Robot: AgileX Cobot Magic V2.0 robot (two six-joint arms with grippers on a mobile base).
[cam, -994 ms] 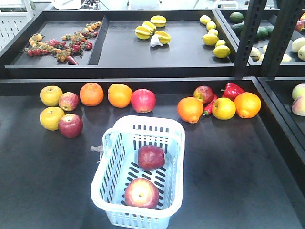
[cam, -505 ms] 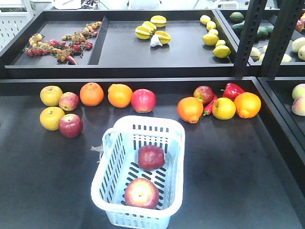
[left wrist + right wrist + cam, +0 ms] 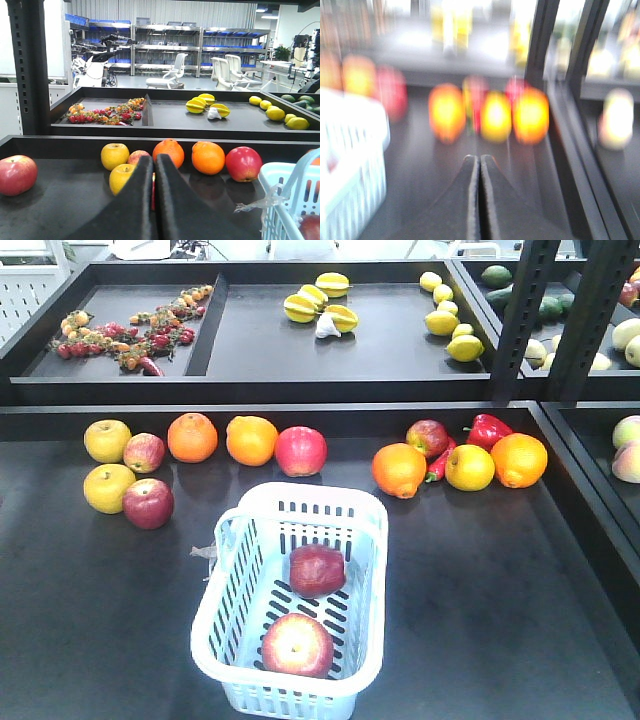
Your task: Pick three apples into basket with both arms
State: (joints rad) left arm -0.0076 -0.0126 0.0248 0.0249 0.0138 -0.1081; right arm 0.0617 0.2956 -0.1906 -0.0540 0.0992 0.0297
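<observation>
No brand, label or writing can be read anywhere; a crumpled clear tag hangs at the left rim of the pale blue-white slotted plastic basket [image 3: 372, 540], too small to read. The basket stands on the dark table [image 3: 500, 590] with its long axis running from the near edge away toward the back, tilted slightly to the right at the far end; its swing handle lies folded down along the left and far rim.

Two apples lie inside it: a dark red apple [image 3: 317, 570] near the middle and a red apple with a yellowish blush [image 3: 297, 645] at the near end, stem dimple up. Outside, a dark red apple on the table [image 3: 148, 503] sits left of the basket, just beside two yellow apples [image 3: 108, 488]; a bright red round apple [image 3: 301, 451] sits behind the basket beside two oranges [image 3: 251, 440].

The left claw [image 3: 154, 172] has its fingers together, holding nothing, pointing at the left fruit row; the right claw [image 3: 479, 175] is likewise pressed together, empty, in a blurred view toward the right-hand fruit.
</observation>
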